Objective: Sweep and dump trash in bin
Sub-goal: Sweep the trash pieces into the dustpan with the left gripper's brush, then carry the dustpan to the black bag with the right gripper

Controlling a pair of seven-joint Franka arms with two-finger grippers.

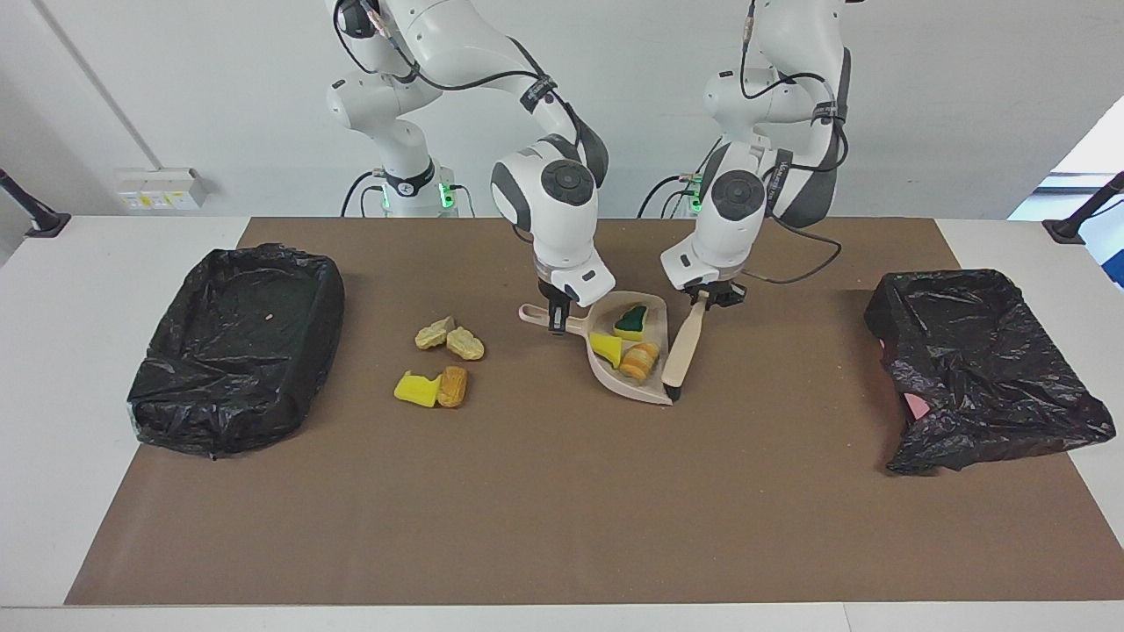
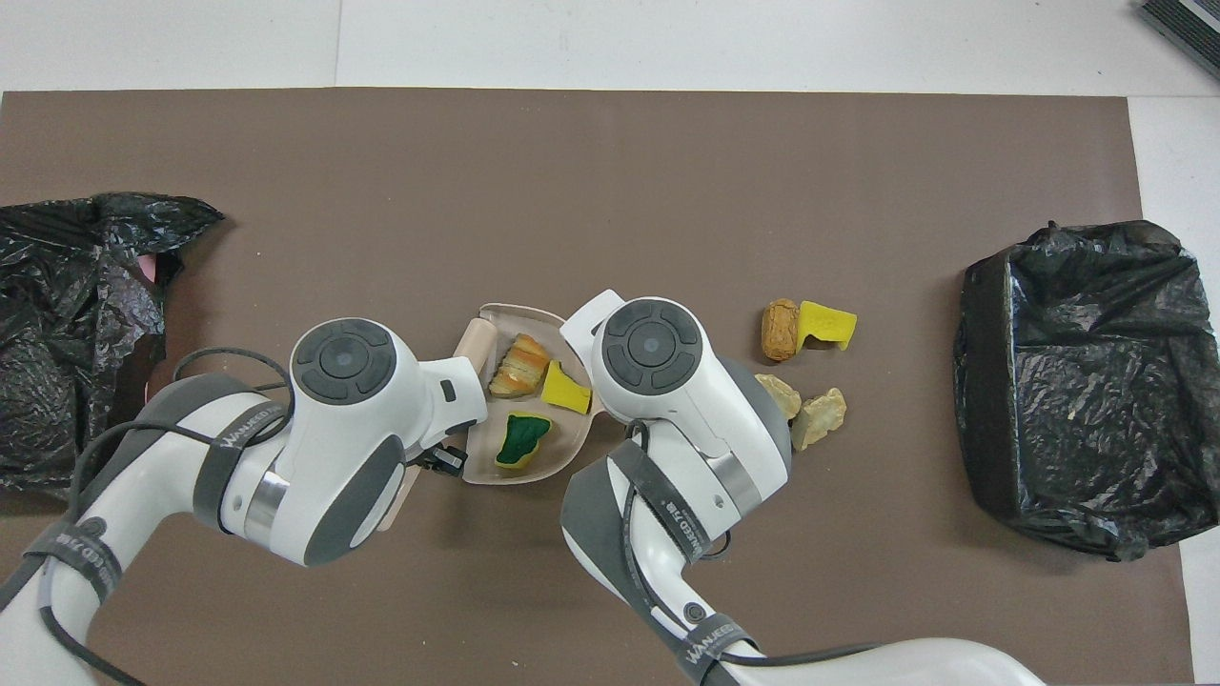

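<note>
So background stuff only: white desk [image 1: 53, 351] with a big brown mat [image 1: 562, 509] covering most of it, bare white strips showing around the mat's edges. In the facing view there's a black clamp arm [image 1: 31, 211] at about 9 o'clock on the desk's edge and another black clamp arm [image 1: 1084, 211] at 3 o'clock. A white socket box [image 1: 162, 187] with yellow stickers sits on the plain white wall [image 1: 966, 88] around 10 o'clock. A bit of window [image 1: 1089, 154] shows at 3 o'clock. In the overhead view, some dark ribbed thing [image 2: 1182, 19] pokes in at 1 o'clock; can't tell what it is.
</note>
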